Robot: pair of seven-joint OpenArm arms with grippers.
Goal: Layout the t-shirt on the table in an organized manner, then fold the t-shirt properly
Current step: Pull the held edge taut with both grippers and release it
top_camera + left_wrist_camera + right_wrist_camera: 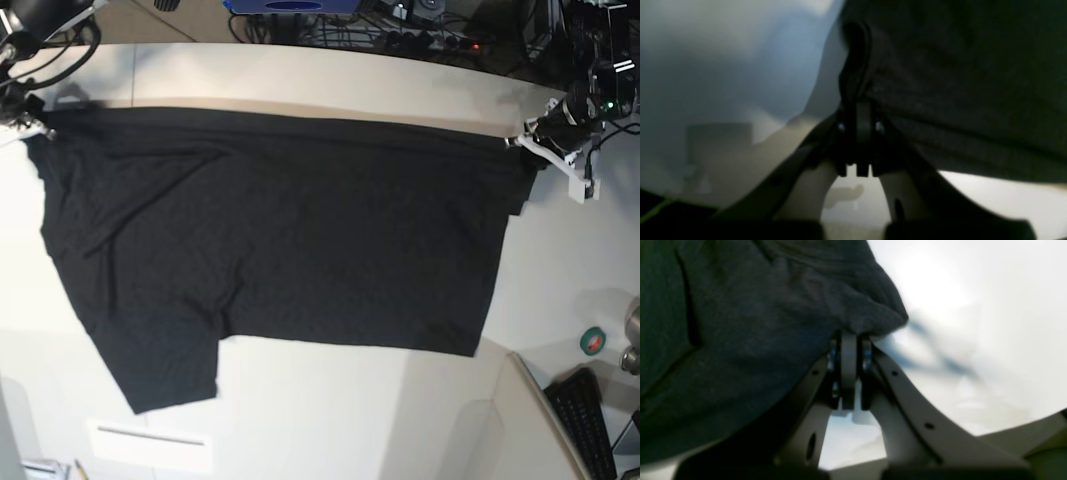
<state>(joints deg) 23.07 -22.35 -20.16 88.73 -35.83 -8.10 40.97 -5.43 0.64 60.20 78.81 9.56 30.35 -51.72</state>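
The left gripper (pixel 528 138) and right gripper (pixel 30 128) each clamp a far corner of the black t-shirt (pixel 280 230). The stretched shirt spreads over the off-white table (pixel 330 400).

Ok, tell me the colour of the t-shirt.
Plain black t-shirt; no print visible, clearest in the base view.

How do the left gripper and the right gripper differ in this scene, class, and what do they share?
In the base view the left gripper is at the right edge, the right gripper at the left edge. The left gripper pinches a dark seamed fold, the right gripper a rounded bunch. Both are shut on the t-shirt, stretching it over the table.
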